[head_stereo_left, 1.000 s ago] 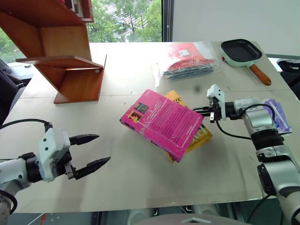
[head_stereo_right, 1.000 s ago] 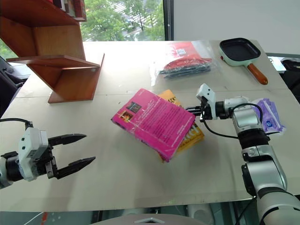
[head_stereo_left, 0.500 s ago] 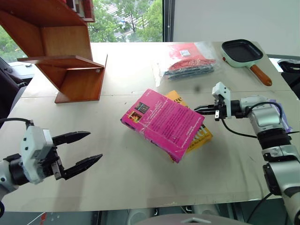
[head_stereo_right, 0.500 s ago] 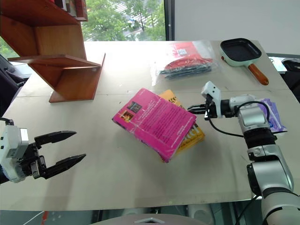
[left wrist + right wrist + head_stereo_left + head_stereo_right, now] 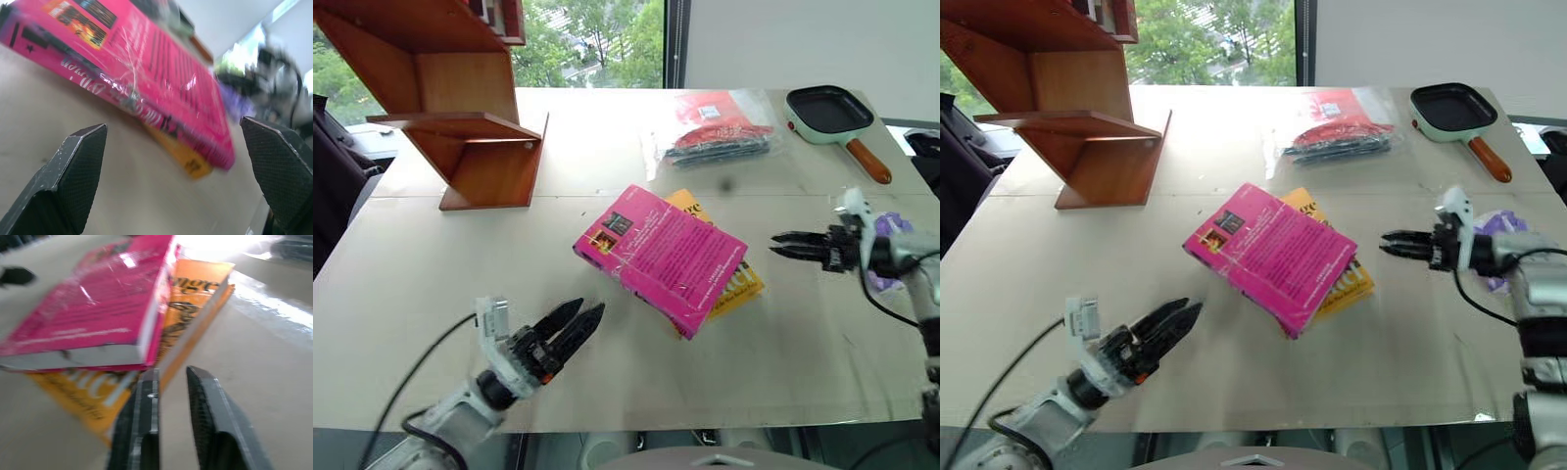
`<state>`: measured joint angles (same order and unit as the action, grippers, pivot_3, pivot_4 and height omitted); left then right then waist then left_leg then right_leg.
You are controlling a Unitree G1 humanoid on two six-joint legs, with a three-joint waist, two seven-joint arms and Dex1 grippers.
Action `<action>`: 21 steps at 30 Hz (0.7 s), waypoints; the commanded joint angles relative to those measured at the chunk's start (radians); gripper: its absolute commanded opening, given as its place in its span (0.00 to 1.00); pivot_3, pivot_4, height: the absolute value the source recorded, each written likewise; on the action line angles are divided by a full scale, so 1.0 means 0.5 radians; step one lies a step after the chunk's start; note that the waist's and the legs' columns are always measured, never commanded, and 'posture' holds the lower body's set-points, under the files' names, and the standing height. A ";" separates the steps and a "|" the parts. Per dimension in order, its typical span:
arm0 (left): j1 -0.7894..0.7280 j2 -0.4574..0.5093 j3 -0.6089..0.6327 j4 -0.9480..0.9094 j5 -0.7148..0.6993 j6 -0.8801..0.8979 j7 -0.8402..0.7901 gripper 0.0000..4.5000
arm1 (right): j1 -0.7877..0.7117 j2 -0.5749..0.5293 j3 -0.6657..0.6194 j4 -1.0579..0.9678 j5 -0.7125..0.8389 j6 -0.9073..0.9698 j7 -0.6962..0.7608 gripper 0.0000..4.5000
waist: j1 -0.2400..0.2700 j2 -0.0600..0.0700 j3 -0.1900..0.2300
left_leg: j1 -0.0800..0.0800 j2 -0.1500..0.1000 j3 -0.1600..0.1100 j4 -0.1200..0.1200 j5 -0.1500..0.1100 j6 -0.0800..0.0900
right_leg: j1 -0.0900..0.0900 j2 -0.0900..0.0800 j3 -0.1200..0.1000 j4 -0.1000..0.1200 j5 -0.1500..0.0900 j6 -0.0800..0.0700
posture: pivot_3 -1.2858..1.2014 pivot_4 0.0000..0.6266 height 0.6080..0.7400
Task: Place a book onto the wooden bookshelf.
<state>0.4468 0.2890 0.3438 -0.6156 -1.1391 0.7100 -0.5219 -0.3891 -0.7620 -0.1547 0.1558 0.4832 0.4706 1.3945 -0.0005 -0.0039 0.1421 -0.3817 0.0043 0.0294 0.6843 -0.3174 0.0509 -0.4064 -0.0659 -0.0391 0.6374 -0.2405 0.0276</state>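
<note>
Pink: one book (image 5: pixel 662 258) atop one yellow book (image 5: pixel 736 282), two pincers apart.

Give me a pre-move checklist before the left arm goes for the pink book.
1. Pink book free of both grippers: ok, neither touches it.
2. Pink book lying flat: not ok, it rests tilted on the yellow book.
3. Left gripper open: ok, fingers spread wide in the wrist view, aimed at the book's spine.
4. Right gripper clear of the books: ok, it sits apart from them, fingers slightly parted.
5. Path to the wooden bookshelf: ok, bare table between book and shelf.
6. Free slot on the shelf: cannot tell.
</note>
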 commanded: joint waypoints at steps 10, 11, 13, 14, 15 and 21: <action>-0.195 -0.232 -0.219 0.268 -0.472 0.087 0.695 1.00 | 0.814 -0.229 -0.766 -0.989 0.617 0.216 -0.038 0.99 | 0.042 -0.004 -0.004 | 0.007 -0.002 -0.004 0.006 -0.001 0.003 | 0.011 0.001 -0.003 0.001 -0.001 -0.001 | 0.52 0.24 1.00; -0.214 -0.224 -0.228 0.281 -0.483 0.095 0.697 1.00 | 0.839 -0.220 -0.786 -1.004 0.608 0.178 -0.044 0.99 | 0.040 -0.005 -0.005 | 0.007 -0.002 -0.004 0.007 -0.001 0.004 | 0.012 0.001 -0.003 0.001 -0.001 -0.001 | 0.52 0.24 1.00; -0.248 -0.207 -0.268 0.308 -0.485 0.122 0.670 1.00 | 0.931 -0.216 -0.825 -1.021 0.560 0.055 0.023 0.99 | 0.034 -0.006 -0.005 | 0.008 -0.002 -0.004 0.008 -0.001 0.004 | 0.014 0.004 -0.003 0.001 -0.001 -0.001 | 0.52 0.24 1.00; -0.274 -0.206 -0.298 0.332 -0.494 0.141 0.641 1.00 | 1.000 -0.238 -0.860 -1.029 0.576 0.064 0.072 0.99 | 0.035 -0.006 -0.005 | 0.009 -0.002 -0.004 0.008 -0.001 0.003 | 0.015 0.004 -0.003 0.001 -0.001 -0.001 | 0.52 0.24 1.00; -0.301 -0.204 -0.324 0.360 -0.511 0.163 0.621 1.00 | 1.057 -0.261 -0.904 -1.043 0.643 0.138 0.079 0.99 | 0.042 -0.005 -0.006 | 0.010 -0.002 -0.005 0.008 -0.001 0.003 | 0.016 0.005 -0.003 0.001 -0.001 -0.001 | 0.52 0.24 1.00; -0.498 -0.187 -0.391 0.575 -0.468 0.234 0.609 1.00 | 1.180 -0.167 -1.087 -1.198 0.788 0.054 0.002 0.99 | 0.050 -0.004 -0.006 | 0.016 -0.003 -0.007 0.008 -0.001 0.004 | 0.025 0.007 -0.005 -0.001 -0.001 -0.001 | 0.52 0.24 1.00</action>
<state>0.1999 0.1915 0.1764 -0.3521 -1.3771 0.8039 -0.2141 0.1851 -0.8526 -0.6458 -0.4014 0.8447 0.5199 1.4060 0.0247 -0.0059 0.1389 -0.3718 0.0028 0.0257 0.6882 -0.3182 0.0529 -0.3923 -0.0619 -0.0416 0.6370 -0.2412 0.0272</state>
